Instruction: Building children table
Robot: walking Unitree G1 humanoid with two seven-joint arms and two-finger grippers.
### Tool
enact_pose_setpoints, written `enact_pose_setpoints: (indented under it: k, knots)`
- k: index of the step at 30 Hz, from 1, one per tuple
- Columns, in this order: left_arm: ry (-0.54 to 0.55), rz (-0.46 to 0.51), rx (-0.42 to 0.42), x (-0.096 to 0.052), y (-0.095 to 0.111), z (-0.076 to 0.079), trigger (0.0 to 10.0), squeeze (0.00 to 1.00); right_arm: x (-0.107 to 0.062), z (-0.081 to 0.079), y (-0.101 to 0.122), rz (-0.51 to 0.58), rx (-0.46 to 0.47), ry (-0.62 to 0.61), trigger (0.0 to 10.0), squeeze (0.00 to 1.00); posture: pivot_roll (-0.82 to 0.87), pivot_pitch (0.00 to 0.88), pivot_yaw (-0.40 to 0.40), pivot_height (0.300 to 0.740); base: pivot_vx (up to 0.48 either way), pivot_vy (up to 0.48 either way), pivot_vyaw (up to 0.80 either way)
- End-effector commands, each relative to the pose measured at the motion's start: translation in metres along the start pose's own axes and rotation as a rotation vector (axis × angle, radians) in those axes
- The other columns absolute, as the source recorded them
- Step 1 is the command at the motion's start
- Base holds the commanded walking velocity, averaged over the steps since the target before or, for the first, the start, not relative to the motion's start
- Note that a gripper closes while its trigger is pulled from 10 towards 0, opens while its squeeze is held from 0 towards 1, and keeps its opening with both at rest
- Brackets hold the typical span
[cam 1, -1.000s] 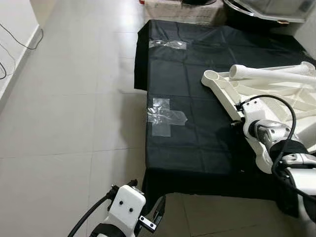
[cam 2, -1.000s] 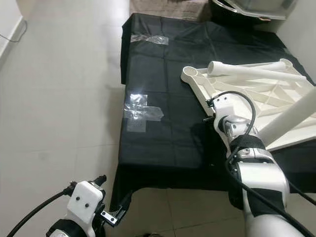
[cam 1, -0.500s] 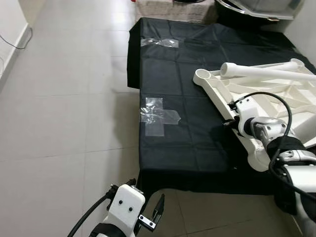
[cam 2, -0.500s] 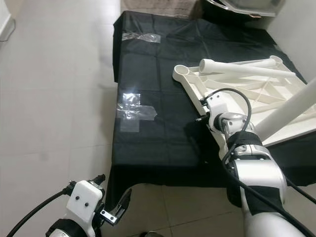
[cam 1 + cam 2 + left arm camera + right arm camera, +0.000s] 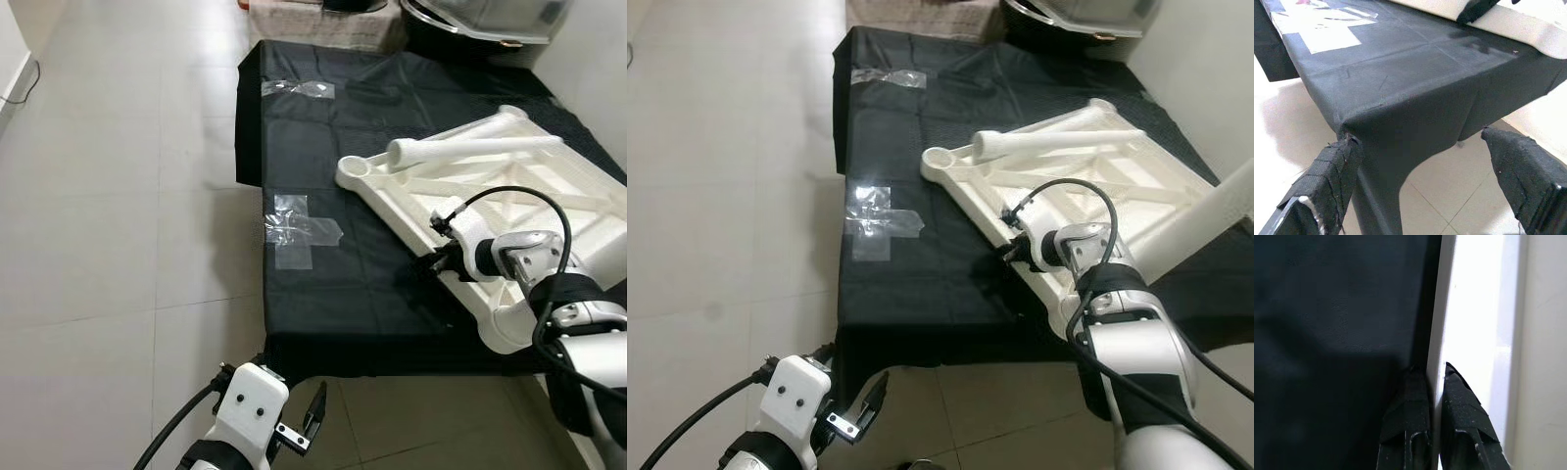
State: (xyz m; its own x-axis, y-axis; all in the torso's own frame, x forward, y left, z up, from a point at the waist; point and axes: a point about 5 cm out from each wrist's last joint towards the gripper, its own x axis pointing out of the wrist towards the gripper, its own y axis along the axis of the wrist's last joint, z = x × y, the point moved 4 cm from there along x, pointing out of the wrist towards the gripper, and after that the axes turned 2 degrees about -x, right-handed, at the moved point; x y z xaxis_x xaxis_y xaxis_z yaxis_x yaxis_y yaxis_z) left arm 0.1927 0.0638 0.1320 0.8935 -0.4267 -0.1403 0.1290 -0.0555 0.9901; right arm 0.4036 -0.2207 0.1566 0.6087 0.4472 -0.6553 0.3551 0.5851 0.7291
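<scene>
On the black cloth [image 5: 333, 284], right pincer [image 5: 1434, 382] clamps the white tabletop's [image 5: 509, 206] rim.

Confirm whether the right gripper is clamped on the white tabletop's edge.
Yes: the right gripper pinches the white tabletop rim between its fingers.

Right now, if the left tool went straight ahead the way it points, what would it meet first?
Probably the hanging front edge of the black cloth. The left tool is open and aimed at that draped corner, above the floor tiles. Depth is unclear.
</scene>
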Motion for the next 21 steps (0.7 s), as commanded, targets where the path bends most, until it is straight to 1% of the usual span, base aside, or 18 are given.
enact_pose_setpoints:
  k: [1,3,4,6,7,8,14,15,16,17,18,19,20,21]
  knots:
    - [-0.039,-0.032,-0.033,0.001,-0.007,0.011,10.0,0.0,0.015,-0.026,-0.017,-0.053,-0.028,0.153,0.0,0.0,0.09,0.197,-0.162,0.74,0.0,0.0,0.0]
    - [-0.038,-0.033,-0.027,0.001,-0.007,0.009,10.0,0.0,0.011,-0.035,-0.027,-0.087,-0.109,0.264,0.0,0.0,0.09,0.195,-0.154,0.74,0.0,0.0,0.0]
    - [-0.038,-0.033,-0.025,0.001,-0.007,0.009,10.0,0.0,0.009,-0.038,-0.031,-0.101,-0.134,0.3,0.0,0.0,0.09,0.195,-0.154,0.74,0.0,0.0,0.0]
    - [-0.037,-0.034,-0.022,0.002,-0.007,0.008,10.0,0.0,0.004,-0.045,-0.04,-0.129,-0.169,0.382,0.0,0.0,0.09,0.193,-0.151,0.74,0.0,0.0,0.0]
    - [-0.037,-0.034,-0.022,0.002,-0.007,0.008,10.0,0.0,0.004,-0.045,-0.04,-0.129,-0.169,0.382,0.0,0.0,0.09,0.193,-0.151,0.74,0.0,0.0,0.0]
    - [-0.037,-0.034,-0.02,0.002,-0.007,0.007,10.0,0.0,0.002,-0.046,-0.045,-0.151,-0.186,0.408,0.0,0.0,0.09,0.192,-0.15,0.74,0.0,0.0,0.0]
    - [-0.037,-0.034,-0.015,0.003,-0.007,0.006,10.0,0.0,-0.002,-0.046,-0.054,-0.188,-0.221,0.427,0.0,0.0,0.09,0.19,-0.142,0.74,0.0,0.0,0.0]
    - [-0.037,-0.033,-0.011,0.003,-0.007,0.005,10.0,0.0,-0.006,-0.043,-0.056,-0.203,-0.243,0.421,0.0,0.0,0.1,0.187,-0.141,0.74,0.0,0.0,0.0]
    - [-0.037,-0.033,-0.011,0.003,-0.007,0.005,10.0,0.0,-0.006,-0.043,-0.056,-0.203,-0.243,0.421,0.0,0.0,0.1,0.187,-0.141,0.74,0.0,0.0,0.0]
    - [-0.037,-0.033,-0.008,0.004,-0.008,0.005,10.0,0.0,-0.01,-0.039,-0.059,-0.227,-0.269,0.412,0.0,0.0,0.1,0.186,-0.139,0.74,0.0,0.0,0.0]
    - [-0.037,-0.033,-0.008,0.004,-0.008,0.005,10.0,0.0,-0.01,-0.039,-0.059,-0.227,-0.269,0.412,0.0,0.0,0.1,0.186,-0.139,0.74,0.0,0.0,0.0]
    - [-0.036,-0.034,-0.005,0.004,-0.008,0.004,10.0,0.0,-0.013,-0.035,-0.062,-0.255,-0.293,0.394,0.0,0.0,0.1,0.183,-0.139,0.74,0.0,0.0,0.0]
    - [-0.036,-0.034,-0.005,0.004,-0.008,0.004,10.0,0.0,-0.013,-0.035,-0.062,-0.255,-0.293,0.394,0.0,0.0,0.1,0.183,-0.139,0.74,0.0,0.0,0.0]
    - [-0.035,-0.034,-0.003,0.005,-0.008,0.003,10.0,0.0,-0.018,-0.029,-0.066,-0.287,-0.321,0.37,0.0,0.0,0.1,0.179,-0.138,0.74,0.0,0.0,0.0]
